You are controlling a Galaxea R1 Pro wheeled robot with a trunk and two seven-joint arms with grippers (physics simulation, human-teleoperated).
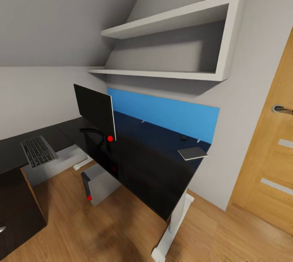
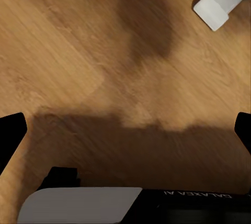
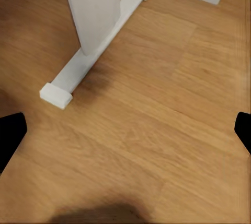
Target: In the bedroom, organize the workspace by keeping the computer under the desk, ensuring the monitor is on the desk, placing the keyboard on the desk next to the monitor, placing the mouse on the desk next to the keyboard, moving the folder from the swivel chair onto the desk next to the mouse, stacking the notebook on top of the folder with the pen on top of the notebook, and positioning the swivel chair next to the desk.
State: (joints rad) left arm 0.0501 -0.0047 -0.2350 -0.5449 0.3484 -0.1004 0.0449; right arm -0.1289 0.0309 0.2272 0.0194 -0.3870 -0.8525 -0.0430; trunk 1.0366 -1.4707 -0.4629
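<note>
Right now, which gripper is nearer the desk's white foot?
Right. The right gripper has the foot close ahead; from the left gripper its tip lies farther off.

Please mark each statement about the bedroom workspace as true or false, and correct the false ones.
1. The monitor stands on the desk. True.
2. The keyboard lies directly next to the monitor. False: it lies apart, on the desk's side section at the left.
3. The computer sits on the floor under the desk. True.
4. The door is to the left of the desk. False: it is to the right.
5. The two wall shelves hold books. False: nothing shows on them.
</note>
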